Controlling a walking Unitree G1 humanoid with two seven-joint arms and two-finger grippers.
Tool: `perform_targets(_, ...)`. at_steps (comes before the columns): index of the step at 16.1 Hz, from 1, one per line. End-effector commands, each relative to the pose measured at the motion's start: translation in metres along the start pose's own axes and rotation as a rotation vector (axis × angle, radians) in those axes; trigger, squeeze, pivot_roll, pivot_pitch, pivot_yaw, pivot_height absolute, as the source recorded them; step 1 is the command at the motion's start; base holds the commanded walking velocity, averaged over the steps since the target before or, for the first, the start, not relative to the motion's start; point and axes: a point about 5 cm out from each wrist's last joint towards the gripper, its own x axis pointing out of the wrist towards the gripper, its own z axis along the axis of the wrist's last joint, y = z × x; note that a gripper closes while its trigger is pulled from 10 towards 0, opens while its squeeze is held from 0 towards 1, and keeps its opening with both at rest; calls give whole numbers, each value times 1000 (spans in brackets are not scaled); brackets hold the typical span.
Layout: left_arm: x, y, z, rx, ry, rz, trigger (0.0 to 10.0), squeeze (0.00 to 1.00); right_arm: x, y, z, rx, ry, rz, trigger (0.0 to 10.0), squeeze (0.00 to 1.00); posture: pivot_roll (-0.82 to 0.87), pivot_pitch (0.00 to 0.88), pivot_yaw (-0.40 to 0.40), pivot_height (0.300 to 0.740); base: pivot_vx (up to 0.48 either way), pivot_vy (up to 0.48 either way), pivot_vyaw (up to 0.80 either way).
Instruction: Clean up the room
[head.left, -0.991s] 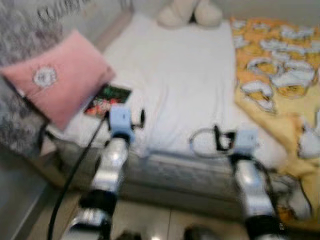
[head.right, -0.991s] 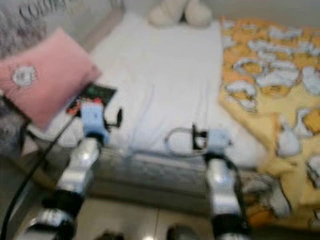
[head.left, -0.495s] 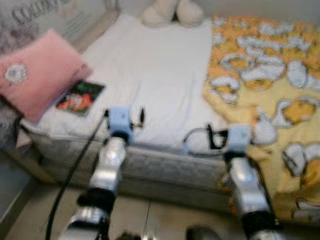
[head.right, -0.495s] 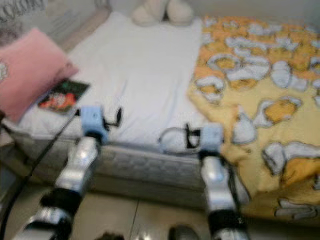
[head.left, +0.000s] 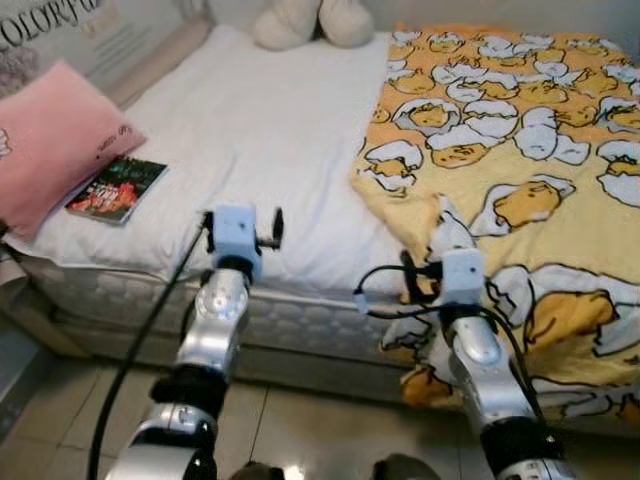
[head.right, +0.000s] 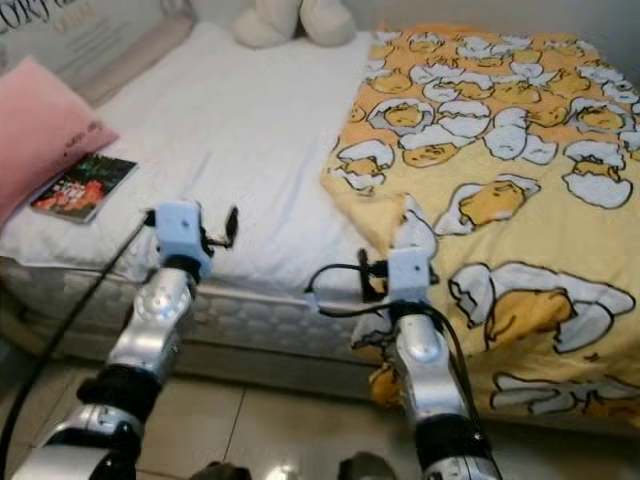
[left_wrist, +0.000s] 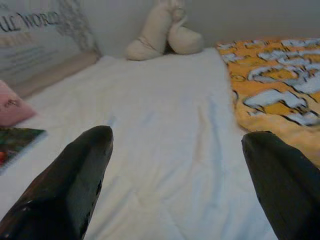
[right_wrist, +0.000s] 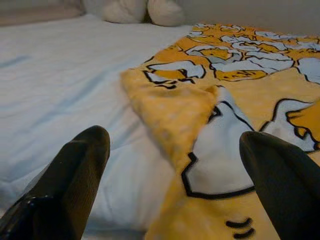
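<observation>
A bed with a white sheet (head.left: 260, 130) lies before me. A yellow blanket (head.left: 500, 130) printed with egg cartoons covers its right half, and its near corner (right_wrist: 185, 110) is folded over at the mattress edge. A book (head.left: 117, 188) lies on the sheet at the near left, beside a pink pillow (head.left: 50, 140). A cream plush toy (head.left: 305, 22) sits at the far end. My left gripper (left_wrist: 177, 137) is open above the white sheet near the bed's front edge. My right gripper (right_wrist: 174, 135) is open, facing the blanket's folded corner. Both hold nothing.
The mattress side (head.left: 300, 325) runs across in front of my arms, with tiled floor (head.left: 300, 430) below it. A lettered panel (head.left: 60, 30) stands along the bed's left side. The blanket hangs over the bed's front edge (head.left: 560, 370) at the right.
The whole view has shifted: pillow and book now sit further left and the blanket takes up more of the picture, so the camera moved right. The blur has cleared. Both arms keep their pose.
</observation>
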Motion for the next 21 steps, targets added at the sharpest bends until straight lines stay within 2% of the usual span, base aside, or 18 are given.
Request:
perform_targets(1,1,-5,-1,-8,15,-23,10000,0,1,-3,-2,13,19,-4,10000,0,-151,0,65,704,0,0,-563)
perform_targets(5,2,-8,-4,-16,32,-53,10000,0,-1,-3,-4,15,26,-9,10000,0,-157,0,66,704,0,0,-564)
perform_targets(8,0,-15,-16,-14,101,-128,10000,0,-4,-6,-8,14,35,-17,10000,0,-161,0,63,704,0,0,-567)
perform_targets(10,1,-13,-20,-64,136,-123,10000,0,-6,-7,-9,12,36,-18,10000,0,-166,0,65,704,0,0,-572)
perform_targets(11,3,-8,-23,-122,174,-116,10000,0,-8,-8,-10,10,37,-22,10000,0,-173,0,67,704,0,0,-575)
perform_targets(13,4,-12,-23,-77,173,-188,10000,0,-11,-8,-12,11,43,-25,10000,0,-178,0,69,704,0,0,-566)
perform_targets(16,3,-18,-32,-37,245,-241,10000,0,-13,-9,-14,15,47,-29,10000,0,-182,0,67,704,0,0,-377)
perform_targets(17,4,-17,-36,-32,279,-228,10000,0,-13,-9,-14,13,52,-24,10000,0,-185,0,64,704,0,0,-538)
perform_targets(18,8,-7,-37,-55,311,-139,10000,0,-14,-9,-13,17,37,-24,10000,0,-189,0,62,704,0,0,-563)
perform_targets(19,9,-3,-36,-69,303,-111,10000,0,-15,-9,-12,26,27,-26,10000,0,-189,0,62,704,0,0,0)
perform_targets(20,13,7,-32,-81,289,-37,10000,0,-22,-11,-13,37,20,-10,10000,0,-193,0,60,704,0,0,0)
perform_targets(21,14,7,-30,-82,271,-37,10000,0,-27,-11,-15,40,22,-4,10000,0,-196,0,61,704,0,0,0)
